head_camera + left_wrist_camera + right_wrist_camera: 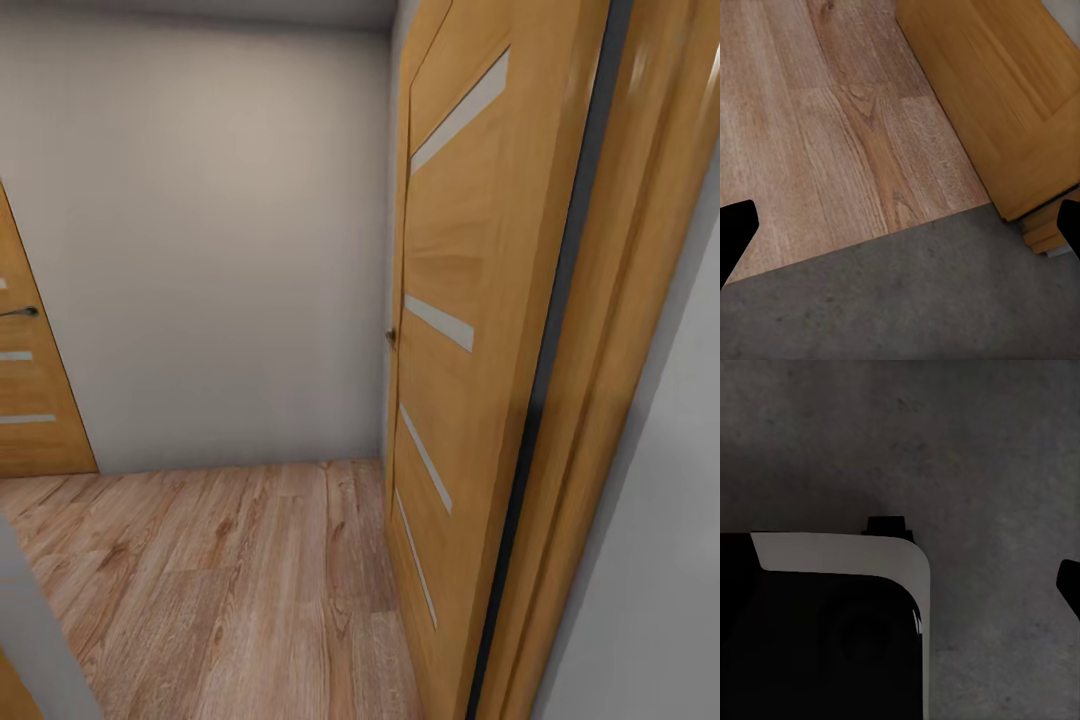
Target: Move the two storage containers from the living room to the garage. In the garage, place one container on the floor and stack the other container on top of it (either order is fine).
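Dark grey concrete floor (915, 300) is meeting light wood planks (817, 120) at a threshold beneath the left gripper (900, 232), whose fingers (735, 229) are standing wide apart, holding nothing. The right gripper's one visible finger (1069, 583) is hanging over the same concrete beside the robot's black-and-white base (825, 622); its state cannot be told. Ahead, an open oak door (470, 330) is leaning against a pale wall (200, 240).

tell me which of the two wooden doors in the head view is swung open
The near door on the right, seen edge-on and angled into the hallway. The far door at the left edge sits flat in its wall.
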### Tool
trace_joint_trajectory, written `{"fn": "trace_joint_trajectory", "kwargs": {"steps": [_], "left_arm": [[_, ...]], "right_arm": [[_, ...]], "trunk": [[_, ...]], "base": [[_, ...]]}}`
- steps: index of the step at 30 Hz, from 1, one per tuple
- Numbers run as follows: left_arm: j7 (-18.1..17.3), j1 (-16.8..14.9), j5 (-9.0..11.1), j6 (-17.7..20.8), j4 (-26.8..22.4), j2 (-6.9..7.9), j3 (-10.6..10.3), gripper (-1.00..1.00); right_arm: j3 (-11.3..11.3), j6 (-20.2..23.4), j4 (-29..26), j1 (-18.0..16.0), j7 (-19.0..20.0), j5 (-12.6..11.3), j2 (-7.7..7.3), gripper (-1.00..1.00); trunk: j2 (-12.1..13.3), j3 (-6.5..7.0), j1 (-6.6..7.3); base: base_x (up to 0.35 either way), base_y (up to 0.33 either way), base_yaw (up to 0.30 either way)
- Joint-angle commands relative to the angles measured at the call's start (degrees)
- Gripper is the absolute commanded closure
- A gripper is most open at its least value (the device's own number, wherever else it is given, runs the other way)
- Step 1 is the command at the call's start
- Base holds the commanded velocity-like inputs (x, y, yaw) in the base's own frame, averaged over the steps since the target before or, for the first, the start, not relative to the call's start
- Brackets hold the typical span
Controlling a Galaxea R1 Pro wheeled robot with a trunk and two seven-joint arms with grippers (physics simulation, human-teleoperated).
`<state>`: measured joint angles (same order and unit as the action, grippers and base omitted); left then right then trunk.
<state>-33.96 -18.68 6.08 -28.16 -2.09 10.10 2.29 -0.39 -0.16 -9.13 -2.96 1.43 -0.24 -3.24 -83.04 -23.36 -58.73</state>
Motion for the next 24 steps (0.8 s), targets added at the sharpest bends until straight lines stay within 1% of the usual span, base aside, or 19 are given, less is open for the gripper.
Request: {"fn": "trace_joint_trajectory", "kwargs": {"steps": [1, 16, 24], "left_arm": [[-0.58, -0.04, 0.52, 0.16, 0.07, 0.01, 0.18, -1.0], [-0.58, -0.04, 0.6, 0.12, -0.1, 0.01, 0.17, -1.0], [-0.58, -0.04, 0.6, 0.05, -0.11, 0.01, 0.17, -1.0]], "right_arm": [[-0.05, -0.02, -0.01, -0.02, 0.15, -0.02, -0.01, -1.0], [-0.05, -0.02, -0.01, -0.02, 0.15, -0.02, -0.01, -1.0], [-0.05, -0.02, -0.01, -0.02, 0.15, -0.02, -0.01, -1.0]], "trunk": [[-0.04, -0.07, 0.0], [-0.04, -0.07, 0.0], [-0.04, -0.07, 0.0]], "base": [[0.0, 0.0, 0.002], [0.0, 0.0, 0.001], [0.0, 0.0, 0.071]]}}
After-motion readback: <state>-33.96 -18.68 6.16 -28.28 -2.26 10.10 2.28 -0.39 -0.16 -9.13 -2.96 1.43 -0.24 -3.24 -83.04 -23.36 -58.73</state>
